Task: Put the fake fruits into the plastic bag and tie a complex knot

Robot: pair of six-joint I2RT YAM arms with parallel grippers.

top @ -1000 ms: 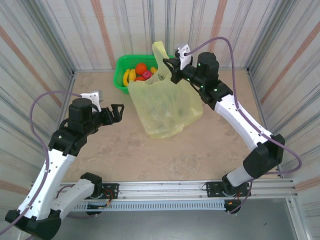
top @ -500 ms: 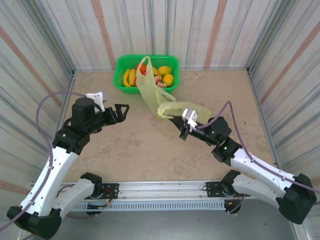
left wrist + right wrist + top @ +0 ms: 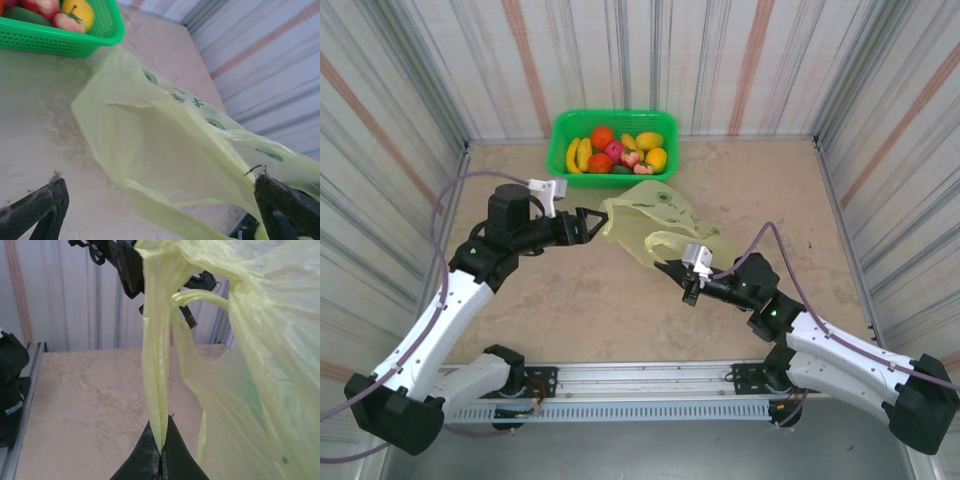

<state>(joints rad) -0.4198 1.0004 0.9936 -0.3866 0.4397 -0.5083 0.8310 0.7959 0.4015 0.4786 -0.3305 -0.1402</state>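
My right pincer (image 3: 160, 441) is clamped on a strap of the plastic bag (image 3: 655, 215); it sprawls crosswise, mouth seemingly toward my left pincer (image 3: 590, 226), spread wide.

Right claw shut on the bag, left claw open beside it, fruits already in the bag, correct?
Not quite: the fruits sit in the green basket, not in the bag; the top view shows it. The right claw is shut on the bag, the left claw open beside it.
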